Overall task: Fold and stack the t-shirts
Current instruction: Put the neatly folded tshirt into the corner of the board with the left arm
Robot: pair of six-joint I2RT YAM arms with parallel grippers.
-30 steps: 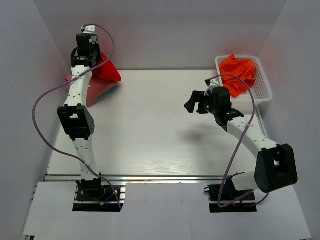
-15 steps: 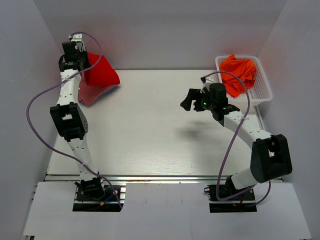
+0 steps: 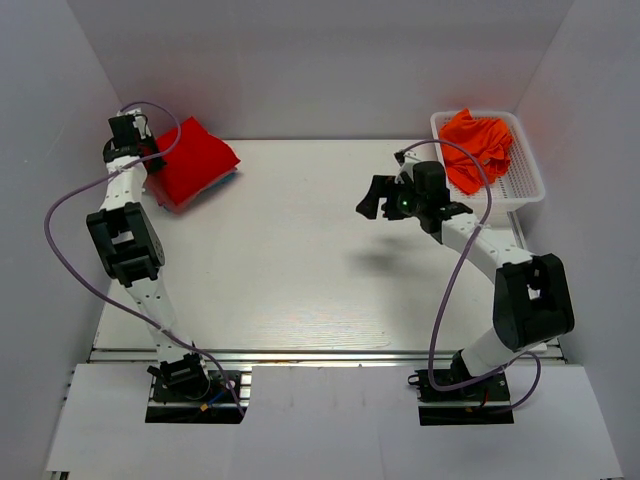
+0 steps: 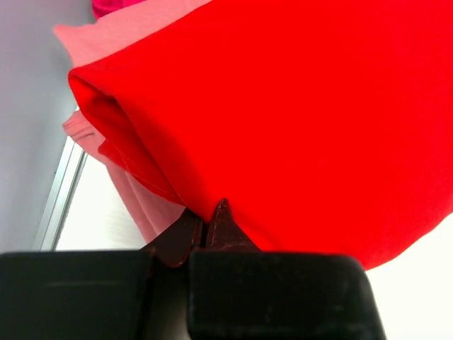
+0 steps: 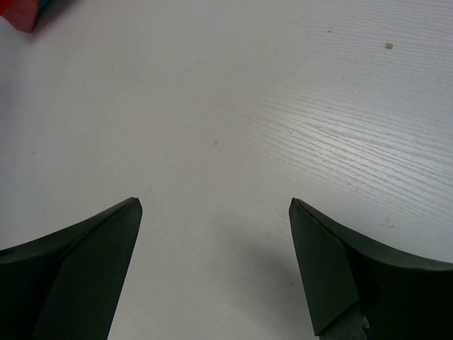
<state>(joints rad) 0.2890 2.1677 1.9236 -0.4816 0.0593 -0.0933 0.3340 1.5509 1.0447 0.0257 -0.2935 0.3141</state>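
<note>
A bright red t-shirt (image 3: pixel 195 160) lies folded at the table's far left, on top of a dusty pink t-shirt (image 4: pixel 138 202) and a teal one whose edge (image 3: pixel 229 177) shows at the right. My left gripper (image 3: pixel 150 158) is at the stack's left side and is shut on the red shirt's near edge (image 4: pixel 205 223). Orange t-shirts (image 3: pixel 478 142) lie crumpled in the white basket (image 3: pixel 525 180) at the far right. Above the bare table right of centre, my right gripper (image 3: pixel 372 197) hangs open with nothing between its fingers (image 5: pixel 215 204).
The side wall stands close to the left of the stack. A metal rail (image 4: pixel 60 195) runs along the table's left edge beside the pink cloth. A corner of the stack (image 5: pixel 20 15) shows at the top left of the right wrist view.
My left arm has swung left and down, laying the hanging red shirt flat on the pink and teal stack. The right gripper has drifted slightly left, still open.
</note>
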